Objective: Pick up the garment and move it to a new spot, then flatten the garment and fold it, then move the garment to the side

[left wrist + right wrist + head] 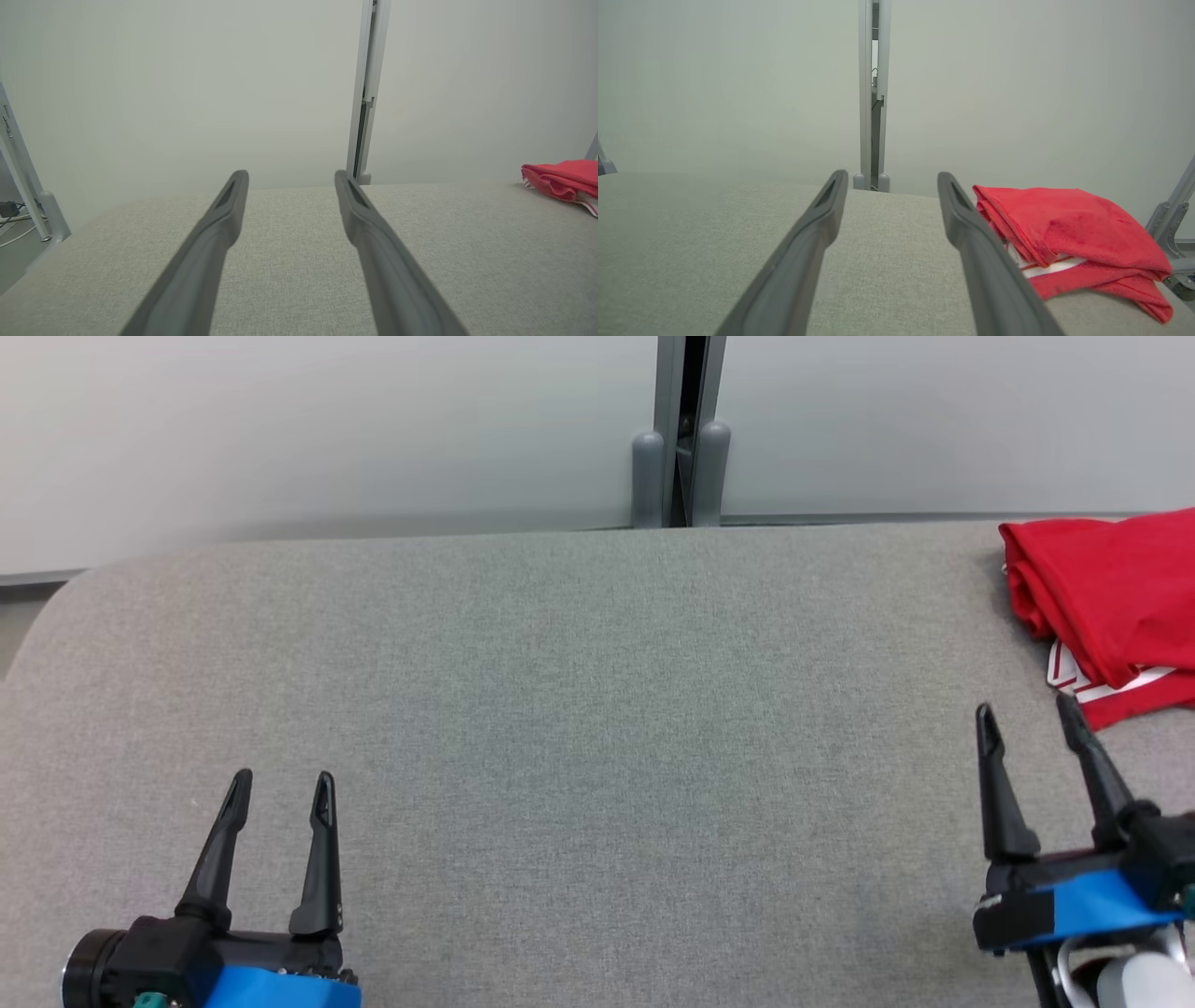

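Observation:
The garment is red with white trim, folded into a thick bundle at the far right of the grey cloth-covered table. The left wrist view shows the garment at the right edge; in the right wrist view the garment lies just right of the fingers. My right gripper hovers open a little nearer than the bundle, with nothing between its fingers. Far from the garment, my left gripper stands open and empty at the lower left.
Pale partition panels with a grey post stand behind the table. The table's left corner is rounded. A metal frame leg stands past the table's right end, and cables lie on the floor at the left.

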